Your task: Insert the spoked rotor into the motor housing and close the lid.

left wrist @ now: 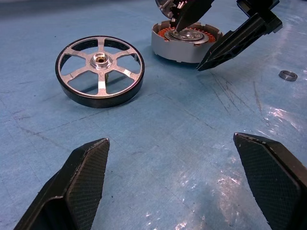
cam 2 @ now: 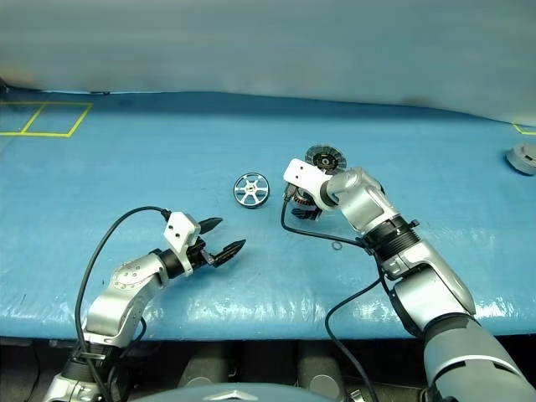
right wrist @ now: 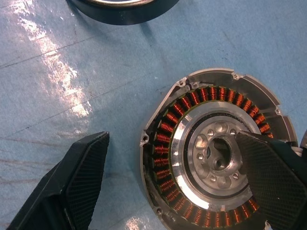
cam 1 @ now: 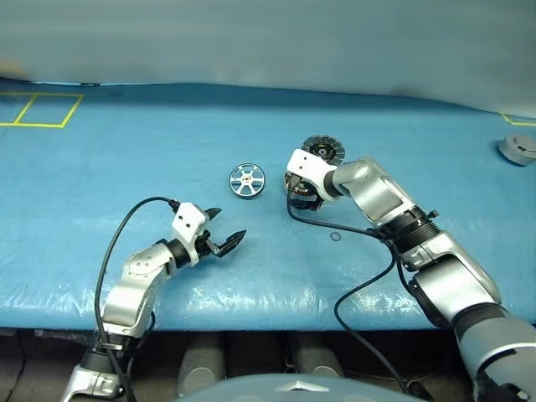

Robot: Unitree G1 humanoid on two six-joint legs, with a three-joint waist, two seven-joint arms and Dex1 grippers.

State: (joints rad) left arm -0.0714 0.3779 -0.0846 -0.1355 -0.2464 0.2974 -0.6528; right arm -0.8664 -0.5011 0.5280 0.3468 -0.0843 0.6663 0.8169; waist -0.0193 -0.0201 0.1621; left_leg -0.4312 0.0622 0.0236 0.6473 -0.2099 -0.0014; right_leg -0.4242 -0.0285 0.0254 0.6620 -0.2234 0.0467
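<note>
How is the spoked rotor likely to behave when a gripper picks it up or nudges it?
The spoked rotor looks like solid metal, so probably stiff and fairly heavy for its size. It lies flat on the blue table cover, so a nudge would likely slide it rather than roll it. Its polished spokes and smooth dark rim may be slippery between the fingers.

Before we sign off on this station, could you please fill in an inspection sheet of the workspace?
Surface: blue sheet over the table, scuffed and shiny in places.
Job's things: spoked rotor lying flat, apart from the motor housing; housing open, copper windings showing; lid up behind it.
Clutter: small metal ring near the housing; grey part at far right.
Grippers: left gripper open, empty, short of the rotor; right gripper open over the housing.
Cables: black cable along each arm.
Surroundings: yellow tape lines far left.
</note>
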